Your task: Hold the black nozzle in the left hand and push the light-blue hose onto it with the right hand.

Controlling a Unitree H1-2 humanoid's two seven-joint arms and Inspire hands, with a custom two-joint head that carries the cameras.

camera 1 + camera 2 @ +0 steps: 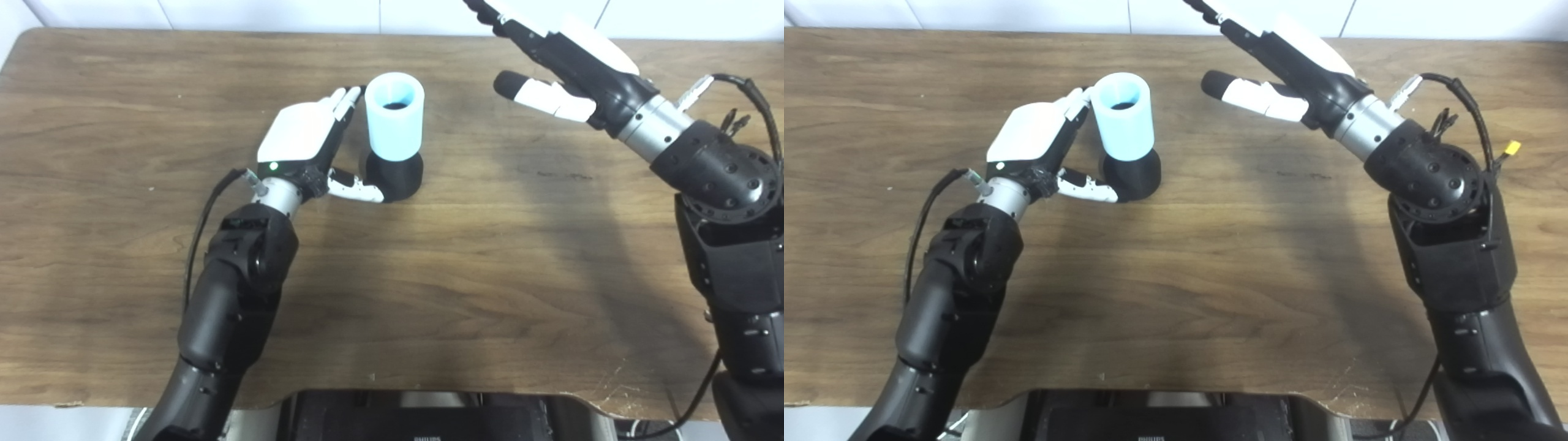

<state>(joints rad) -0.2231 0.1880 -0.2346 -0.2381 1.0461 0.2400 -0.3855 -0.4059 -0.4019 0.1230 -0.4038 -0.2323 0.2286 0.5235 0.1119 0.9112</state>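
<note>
L hand [304,142] opening, just left of black nozzle [395,177]; R hand [566,55] splayed, empty.

The table [465,257] is brown wood-grain, smooth with a soft sheen. The light-blue hose [395,122] looks matt plastic — so does the black nozzle [401,174] (faintly ridged). Both hands carry glossy white shells.

Bright, even overhead light; soft arm shadows on the table [465,257]; focus sharp, slight glare
</note>
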